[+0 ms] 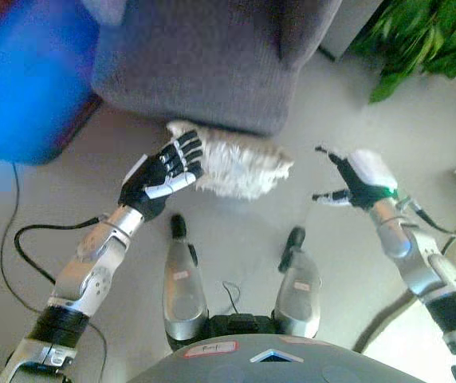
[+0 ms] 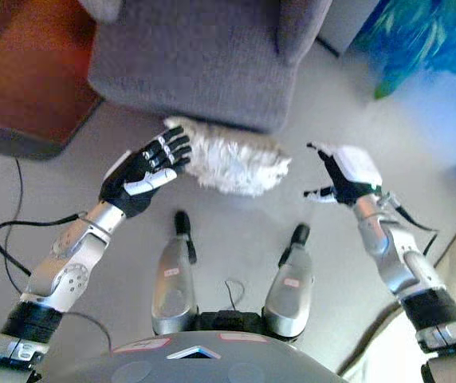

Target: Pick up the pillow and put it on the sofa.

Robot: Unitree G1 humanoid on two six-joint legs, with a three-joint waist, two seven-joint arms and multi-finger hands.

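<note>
At the far left a reddish-brown wooden piece of furniture (image 2: 29,72) stands on the pale grey floor (image 1: 236,231). Next comes the left hand (image 1: 167,171), its fingers spread straight and apart, the tips hovering above the left end of the pillow (image 1: 236,166). That pillow, white and fluffy, lies on the floor right against the front foot of the grey sofa (image 1: 204,56), whose ribbed fabric fills the upper middle. The right hand (image 1: 354,182) hovers just beside the pillow's right end, clear of it, thumb and fingers apart and holding nothing. In the upper right corner a green leafy plant (image 1: 419,36) shows. No readable writing or label appears anywhere on these things.
</note>
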